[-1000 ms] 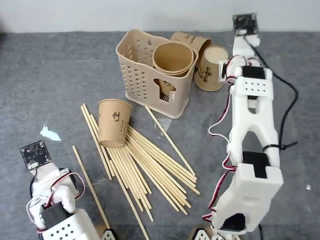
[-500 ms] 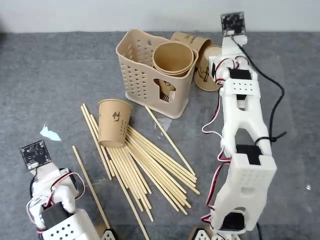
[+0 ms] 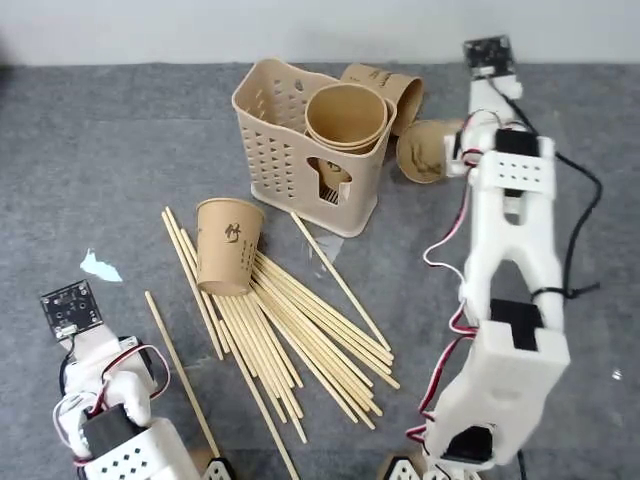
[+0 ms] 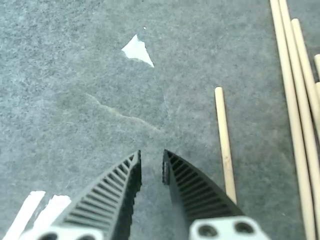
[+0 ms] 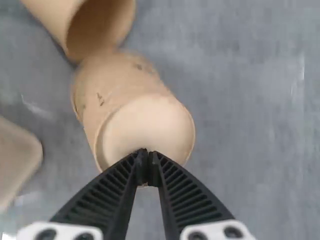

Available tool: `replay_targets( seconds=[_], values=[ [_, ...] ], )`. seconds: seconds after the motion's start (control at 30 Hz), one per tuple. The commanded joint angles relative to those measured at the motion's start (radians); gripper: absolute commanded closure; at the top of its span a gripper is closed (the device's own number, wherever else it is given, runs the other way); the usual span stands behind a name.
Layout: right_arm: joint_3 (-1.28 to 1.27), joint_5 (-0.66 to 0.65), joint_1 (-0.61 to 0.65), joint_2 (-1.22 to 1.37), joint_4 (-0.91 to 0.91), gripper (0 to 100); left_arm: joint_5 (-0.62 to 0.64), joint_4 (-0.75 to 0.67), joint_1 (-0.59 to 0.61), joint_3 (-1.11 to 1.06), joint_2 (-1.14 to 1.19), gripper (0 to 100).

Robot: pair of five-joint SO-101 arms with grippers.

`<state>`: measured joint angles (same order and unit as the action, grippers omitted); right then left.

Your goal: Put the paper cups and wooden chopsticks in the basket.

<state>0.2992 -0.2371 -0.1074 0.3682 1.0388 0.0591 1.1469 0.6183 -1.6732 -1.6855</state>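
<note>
1. Done so far: the basket (image 3: 275,130), toward 12 o'clock on the table in the high view, holds a stack of paper cups (image 3: 345,112). No chopstick can be made out inside it.
2. In hand: the right gripper (image 5: 145,159) has its jaws closed to a sliver, apparently pinching the base rim of a tipped cup (image 3: 420,150). This cup lies on its side at the basket's 3 o'clock, just beside it.
3. Cups left: a lying cup (image 3: 385,85) rests at the basket's 1 o'clock, close behind it. Another lying cup (image 3: 228,245) sits at the basket's 7 o'clock, on top of the sticks.
4. Sticks left: the wooden chopsticks (image 3: 300,330) fan out at the basket's 6 o'clock, all on the mat (image 3: 110,150). A single chopstick (image 4: 224,140) lies apart at the pile's 8 o'clock. The task looks less than half done.
5. The left gripper (image 4: 151,161) hangs over the mat at the table's 7 o'clock. Its jaws are narrowly apart and hold nothing, and the single chopstick is just beside it.
6. Writing: the lying cups carry dark printed marks, too small to read. The basket shows no label.
</note>
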Motion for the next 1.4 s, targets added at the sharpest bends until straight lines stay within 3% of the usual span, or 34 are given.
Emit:
replay_targets(
  seconds=[0.0,0.2,0.43,0.63,0.77,0.9,1.37],
  values=[
    [0.025,-0.026,-0.056,-0.139,0.14,98.0,-0.005,-0.002,0.005,0.024,-0.003,92],
    [0.025,-0.158,-0.143,-0.243,0.254,97.9,-0.005,-0.002,0.005,0.024,-0.003,92],
    [0.018,-0.155,0.012,-0.272,0.2,97.9,-0.005,0.0,0.005,0.024,-0.003,92],
    [0.025,-0.025,0.09,-0.166,-0.002,96.1,-0.005,0.0,0.005,0.024,-0.003,92],
    [0.032,0.069,0.125,-0.102,-0.028,83.1,-0.005,0.0,0.005,0.024,-0.003,92],
    [0.084,0.137,0.128,-0.041,-0.03,81.2,-0.005,0.0,0.005,0.024,-0.003,92],
    [0.324,0.15,0.119,0.243,-0.021,81.2,-0.005,0.0,0.005,0.024,-0.003,92]
  ],
)
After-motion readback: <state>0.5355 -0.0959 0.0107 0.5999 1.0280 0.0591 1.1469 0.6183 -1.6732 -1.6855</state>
